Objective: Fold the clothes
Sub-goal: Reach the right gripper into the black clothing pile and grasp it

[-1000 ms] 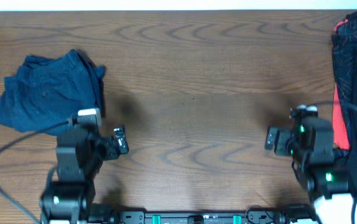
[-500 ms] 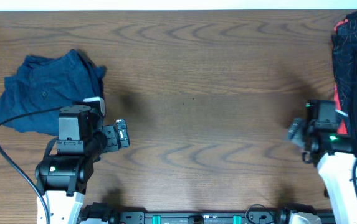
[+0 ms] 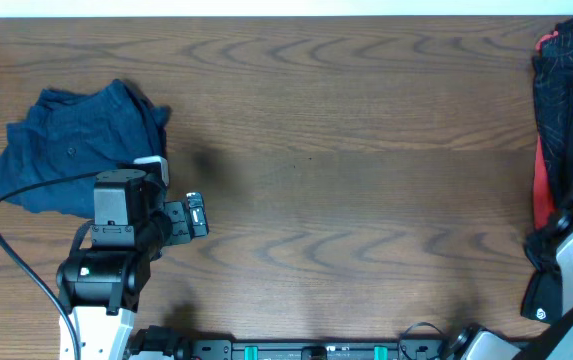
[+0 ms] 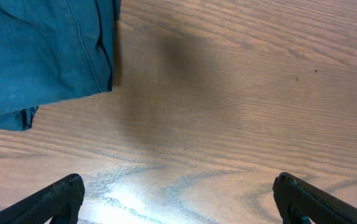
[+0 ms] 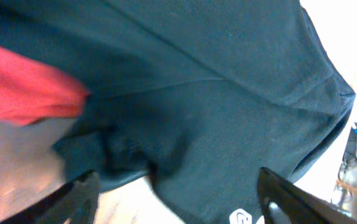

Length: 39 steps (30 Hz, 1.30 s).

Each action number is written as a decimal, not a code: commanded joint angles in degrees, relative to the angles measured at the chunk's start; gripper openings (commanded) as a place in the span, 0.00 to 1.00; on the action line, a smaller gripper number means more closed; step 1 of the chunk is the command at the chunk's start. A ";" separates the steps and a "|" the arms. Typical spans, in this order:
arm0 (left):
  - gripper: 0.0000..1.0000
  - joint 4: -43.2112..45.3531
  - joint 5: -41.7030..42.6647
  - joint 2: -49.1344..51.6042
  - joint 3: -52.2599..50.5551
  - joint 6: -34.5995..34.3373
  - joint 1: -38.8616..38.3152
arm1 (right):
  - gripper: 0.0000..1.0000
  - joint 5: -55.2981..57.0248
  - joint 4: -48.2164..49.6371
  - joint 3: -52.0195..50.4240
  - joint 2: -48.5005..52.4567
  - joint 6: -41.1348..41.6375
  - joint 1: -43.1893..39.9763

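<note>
The black shirt (image 5: 228,106) fills the right wrist view, and its small white hexagon logo (image 5: 242,218) shows at the bottom. My right gripper (image 5: 178,208) is closing on the shirt's lower edge, with the fabric between its fingers. In the overhead view the right arm (image 3: 571,265) is at the far right edge over the clothes pile, and I cannot tell the shirt apart from the pile there. My left gripper (image 4: 178,199) is open and empty over bare wood; it also shows in the overhead view (image 3: 196,215).
A dark blue garment (image 3: 76,145) lies crumpled at the left, just behind the left arm; its edge shows in the left wrist view (image 4: 41,50). A black garment with thin red lines (image 3: 566,70) and a red piece (image 3: 539,190) lie at the right edge. The wooden table (image 3: 346,170) spans between them.
My right arm has swung right and toward the front edge, onto the clothes pile. My left arm shifted slightly a second ago and has stayed still since.
</note>
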 commanded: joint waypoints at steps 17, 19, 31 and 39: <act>0.98 -0.13 0.20 -0.04 1.03 -0.57 0.35 | 0.01 -4.20 4.11 0.59 9.20 1.09 -4.11; 0.98 -0.04 0.20 -0.04 1.03 -0.57 0.35 | 0.01 -4.63 3.67 0.94 8.48 1.09 -4.09; 0.98 0.42 0.17 -0.04 1.03 -0.57 0.35 | 0.09 -16.68 -0.96 7.50 -3.93 -7.56 -4.09; 0.98 1.53 0.20 -0.04 1.03 -0.57 0.35 | 0.01 -30.49 -1.29 7.56 -8.48 -14.38 -2.95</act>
